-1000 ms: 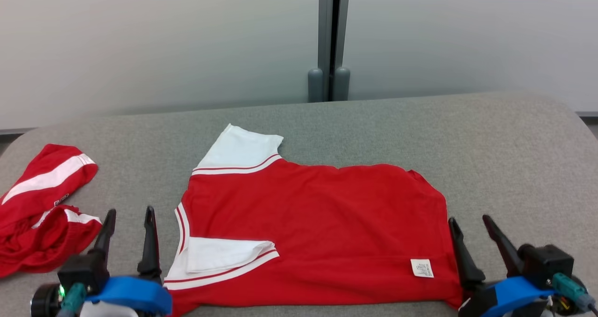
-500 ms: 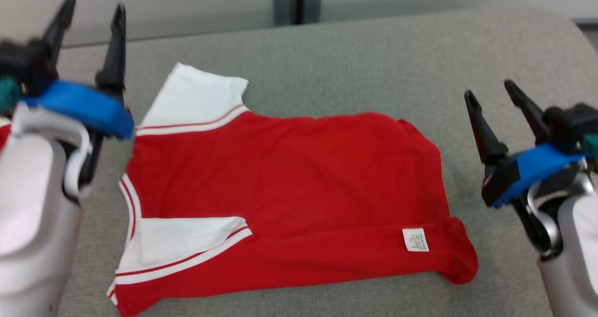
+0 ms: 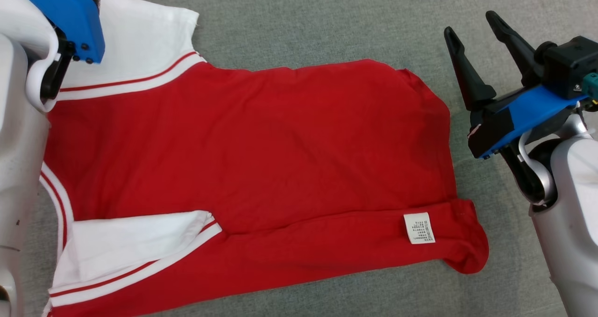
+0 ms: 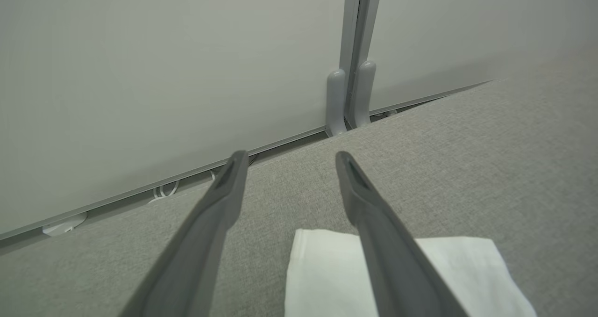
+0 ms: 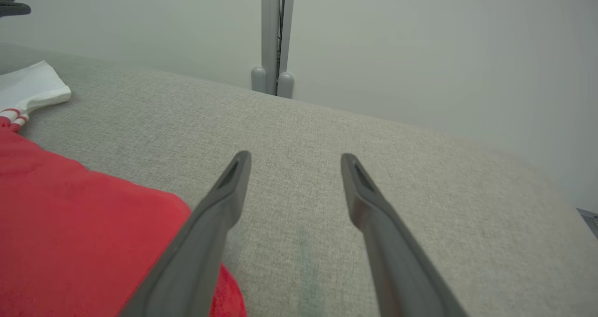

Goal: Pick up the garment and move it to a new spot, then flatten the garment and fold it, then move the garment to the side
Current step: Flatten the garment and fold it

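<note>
Red garment [image 3: 261, 153] lies long axis left-right between my arms. Left gripper [image 4: 289, 160] spread, empty, over its white sleeve [image 4: 327, 270]. Right gripper [image 3: 469, 21] spread, empty, just beside its right end.

The garment [image 3: 261, 158] lies on the table [image 3: 327, 22] across the frame's centre and left; the right gripper [image 3: 470, 21] stands upper right.

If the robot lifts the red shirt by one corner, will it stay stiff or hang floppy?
Probably floppy: the red shirt lies in soft wrinkles, with its hem turned over beside the white label. It looks thin, so likely light. Pushed over the grey fabric surface, it may bunch rather than slide.
</note>
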Robot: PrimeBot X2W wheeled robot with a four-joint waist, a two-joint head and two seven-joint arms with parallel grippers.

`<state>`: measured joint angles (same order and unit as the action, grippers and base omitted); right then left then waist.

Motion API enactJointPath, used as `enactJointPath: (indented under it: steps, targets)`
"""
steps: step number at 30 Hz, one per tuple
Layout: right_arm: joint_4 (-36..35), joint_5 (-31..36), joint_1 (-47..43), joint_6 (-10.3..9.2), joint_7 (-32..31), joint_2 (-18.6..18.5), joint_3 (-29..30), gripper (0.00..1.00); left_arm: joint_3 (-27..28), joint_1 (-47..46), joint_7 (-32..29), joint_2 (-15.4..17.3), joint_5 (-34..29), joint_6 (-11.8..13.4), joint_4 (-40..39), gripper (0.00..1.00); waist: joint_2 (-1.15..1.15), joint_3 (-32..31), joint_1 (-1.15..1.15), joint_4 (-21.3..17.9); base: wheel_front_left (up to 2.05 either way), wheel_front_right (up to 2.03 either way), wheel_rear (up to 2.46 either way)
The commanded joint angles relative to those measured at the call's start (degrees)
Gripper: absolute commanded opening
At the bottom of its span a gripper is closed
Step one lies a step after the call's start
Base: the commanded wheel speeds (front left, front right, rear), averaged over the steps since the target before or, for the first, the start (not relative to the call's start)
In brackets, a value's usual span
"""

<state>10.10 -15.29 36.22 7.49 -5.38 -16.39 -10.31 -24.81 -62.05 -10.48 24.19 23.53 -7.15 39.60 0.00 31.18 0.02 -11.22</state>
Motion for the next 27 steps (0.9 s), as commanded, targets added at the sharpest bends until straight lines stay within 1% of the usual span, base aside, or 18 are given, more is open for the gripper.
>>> enactJointPath:
  steps: [1,7,9,10,11,14,15,16,17,18,19,20,21,27]
  targets:
    - [0.51,-0.27,1.09,0.01,0.85,0.27,-0.36,1.00,-1.72,-1.59,-1.32,0.43,0.65,-0.43,1.78,1.00,0.00,0.88,-0.02,-0.33,0.00,0.00,0.00]
    - [2.11,-0.67,2.16,0.01,2.50,0.07,-1.24,1.00,-6.52,-2.56,-5.07,1.85,5.63,-0.31,6.05,1.00,0.00,1.89,-0.02,-1.15,0.00,0.00,0.00]
    - [2.63,-0.84,2.51,0.01,2.89,-0.05,-1.49,1.00,-7.83,-2.26,-6.48,2.11,7.53,-0.32,6.81,1.00,0.00,1.89,-0.02,-1.29,0.00,0.00,0.00]
    - [2.63,-0.84,2.51,0.01,2.89,-0.05,-1.49,1.00,-7.83,-2.26,-6.48,2.11,7.53,-0.32,6.81,1.00,0.00,1.89,-0.02,-1.29,0.00,0.00,0.00]
    - [3.02,-0.96,2.67,0.01,3.05,-0.05,-1.80,1.00,-9.02,-1.81,-8.01,2.41,9.91,-0.32,7.28,1.00,0.00,1.88,-0.02,-1.41,0.00,0.00,0.00]
    - [3.56,-1.22,2.87,0.01,3.27,-0.26,-2.20,1.00,-10.53,-1.45,-10.53,2.42,13.64,-0.32,7.54,1.00,0.00,1.90,-0.02,-1.36,0.00,0.00,0.00]
    - [3.56,-1.22,2.87,0.01,3.27,-0.26,-2.20,1.00,-10.53,-1.45,-10.53,2.42,13.64,-0.32,7.54,1.00,0.00,1.90,-0.02,-1.36,0.00,0.00,0.00]
    - [3.83,-1.38,3.12,0.01,3.20,-0.47,-2.46,1.00,-11.04,-1.50,-11.30,2.32,15.89,-0.33,7.23,0.96,0.00,1.87,-0.02,-1.31,0.00,0.00,0.00]
    - [3.97,-1.46,3.28,0.01,3.08,-0.57,-2.60,1.00,-11.47,-1.71,-11.31,2.49,16.39,-0.33,7.10,0.45,0.00,1.86,-0.02,-1.28,0.00,0.00,0.00]
    - [3.97,-1.46,3.28,0.01,3.08,-0.57,-2.60,1.00,-11.47,-1.71,-11.31,2.49,16.39,-0.33,7.10,0.45,0.00,1.86,-0.02,-1.28,0.00,0.00,0.00]
    - [4.11,-1.54,3.47,0.01,2.94,-0.65,-2.84,1.00,-12.40,-1.90,-11.29,2.68,16.51,-0.33,6.89,0.00,0.00,1.80,-0.02,-1.25,0.00,0.00,0.00]
    - [4.46,-2.87,3.56,0.01,1.97,-0.88,-3.91,1.00,-13.77,-2.24,-9.90,3.20,16.49,-0.33,6.42,0.00,0.00,1.48,-0.02,-1.15,0.00,0.00,0.00]
    - [4.46,-2.87,3.56,0.01,1.97,-0.88,-3.91,1.00,-13.77,-2.24,-9.90,3.20,16.49,-0.33,6.42,0.00,0.00,1.48,-0.02,-1.15,0.00,0.00,0.00]
    - [5.00,-6.04,2.74,0.01,-2.42,-4.69,-8.32,1.00,-15.96,-3.68,-5.00,2.90,17.15,-0.32,6.48,0.00,0.00,-0.32,-0.02,-0.03,0.00,0.00,0.00]
